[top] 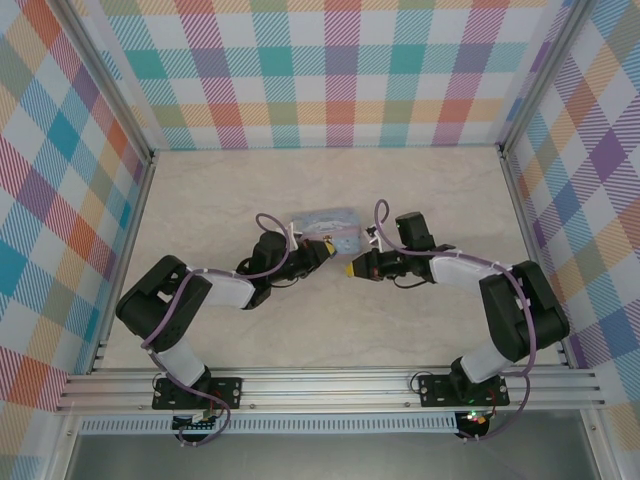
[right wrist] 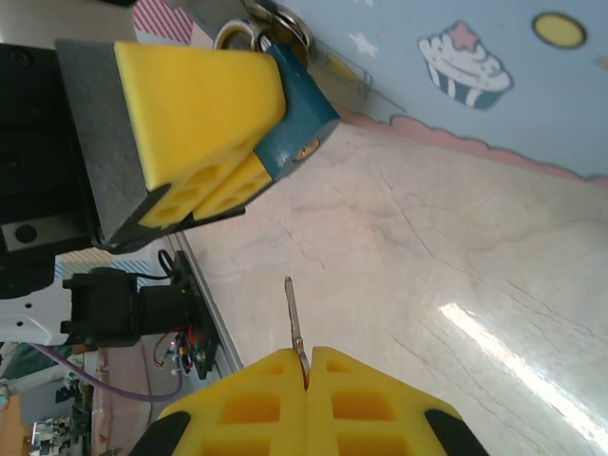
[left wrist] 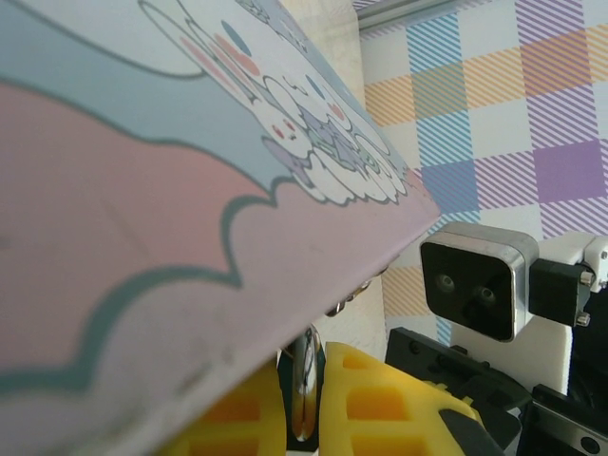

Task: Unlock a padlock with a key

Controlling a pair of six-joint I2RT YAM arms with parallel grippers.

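Holds small teal metal padlock point(right wrist: 304, 119) in left claw point(right wrist: 269, 142), thin metal key point(right wrist: 294, 313) in right claw point(right wrist: 306, 359). Risks twisting shallow-pinched key off keyhole point(right wrist: 306, 150), 12 o'clock.

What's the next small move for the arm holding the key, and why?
Probably ease the right gripper forward, nudging the key tip toward the padlock. The left gripper holds the padlock with its keyhole end facing the key. In the right wrist view a gap of bare table separates them, and the blade aims roughly at it.
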